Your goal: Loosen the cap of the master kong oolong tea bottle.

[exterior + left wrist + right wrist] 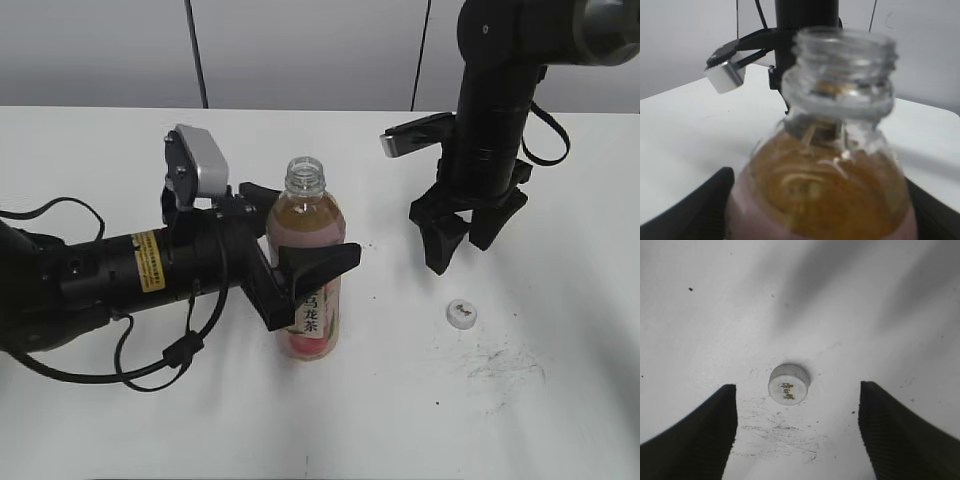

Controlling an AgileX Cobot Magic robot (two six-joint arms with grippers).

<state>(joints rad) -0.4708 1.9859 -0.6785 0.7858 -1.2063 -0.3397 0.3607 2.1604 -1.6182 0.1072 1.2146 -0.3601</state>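
Note:
The master kong oolong tea bottle (310, 270) stands upright mid-table with its threaded neck bare and open; it fills the left wrist view (830, 170). My left gripper (300, 265) is shut on the bottle's body at the pink label. The small white cap (461, 314) lies on the table to the right of the bottle, off the neck. It shows in the right wrist view (788, 383) between the fingers and below them. My right gripper (466, 235) is open and empty, hanging above and slightly behind the cap.
The white table (420, 400) has grey scuff marks (505, 365) to the right of the cap. The right arm's upright black column (495, 110) stands behind the bottle and shows in the left wrist view (805, 20).

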